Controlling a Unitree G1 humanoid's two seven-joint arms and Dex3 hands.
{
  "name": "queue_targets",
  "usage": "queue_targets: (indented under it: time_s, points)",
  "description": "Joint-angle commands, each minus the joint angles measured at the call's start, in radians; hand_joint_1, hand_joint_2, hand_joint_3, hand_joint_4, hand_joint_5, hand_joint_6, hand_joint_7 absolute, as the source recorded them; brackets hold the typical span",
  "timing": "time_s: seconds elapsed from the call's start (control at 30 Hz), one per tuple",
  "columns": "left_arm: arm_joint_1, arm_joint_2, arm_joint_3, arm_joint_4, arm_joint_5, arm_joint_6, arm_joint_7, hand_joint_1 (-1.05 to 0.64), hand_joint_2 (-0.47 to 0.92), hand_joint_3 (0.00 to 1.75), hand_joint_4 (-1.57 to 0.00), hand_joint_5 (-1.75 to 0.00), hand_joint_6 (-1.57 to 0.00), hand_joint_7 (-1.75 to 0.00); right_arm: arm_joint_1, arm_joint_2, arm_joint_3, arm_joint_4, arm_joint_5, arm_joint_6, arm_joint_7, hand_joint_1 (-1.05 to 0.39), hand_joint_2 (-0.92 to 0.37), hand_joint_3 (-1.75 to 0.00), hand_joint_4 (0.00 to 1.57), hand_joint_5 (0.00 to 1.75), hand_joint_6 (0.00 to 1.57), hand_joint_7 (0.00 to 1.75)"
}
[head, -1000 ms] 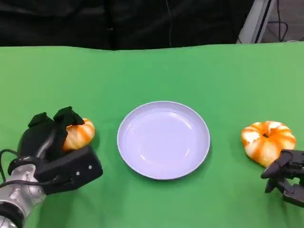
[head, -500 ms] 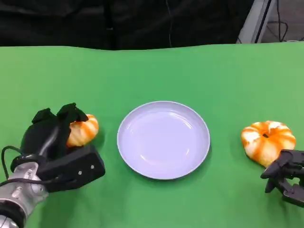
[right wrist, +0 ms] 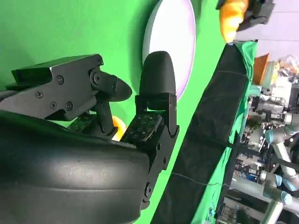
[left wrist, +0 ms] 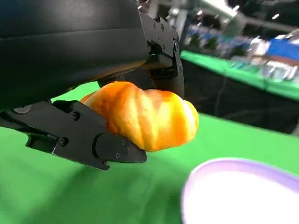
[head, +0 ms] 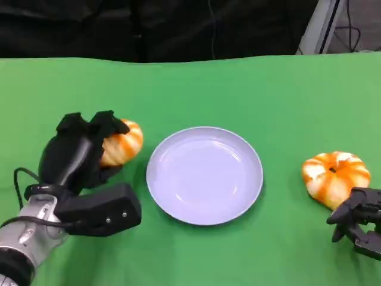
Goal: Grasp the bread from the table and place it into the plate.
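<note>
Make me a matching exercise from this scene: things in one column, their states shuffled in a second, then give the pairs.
Things:
1. left hand
2. right hand
3. plate
4. bread on the right

States:
A. lies on the green cloth, not held
B. holds a bread roll
C. bare, nothing in it
D. holds nothing, beside a bread

Pairs: 1-B, 2-D, 3-C, 4-A

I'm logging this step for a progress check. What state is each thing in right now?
Left hand: grips a bread roll, beside the plate.
Held bread roll: in the left hand, off the table in the left wrist view, not yet in the plate.
Plate: holds nothing, flat on the table.
Second bread roll: on the table, untouched.
Right hand: holds nothing, fingers apart near the second roll.
</note>
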Motion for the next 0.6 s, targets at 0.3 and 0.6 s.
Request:
queue_targets:
  time_s: [0.3, 0.6]
  points:
    - [0.113, 0.030, 0.019, -0.276, 0.019, 0.039, -0.035, -0.05, 0.92, 0.38, -0.22, -1.71, -0.26, -1.44, 0.010, -0.015, 0.000, -0.006, 0.002, 0.000, -0.010, 0.08, -0.82, -0.65, 0.88, 1.39, 0.93, 0.98]
    - [0.149, 0.002, 0.017, -0.385, 0.027, 0.040, -0.064, -0.07, 0.92, 0.31, -0.23, -1.70, -0.26, -1.42, 0.008, -0.012, -0.002, -0.004, 0.009, 0.003, -0.001, 0.09, -0.84, -0.62, 0.88, 1.39, 0.93, 0.98]
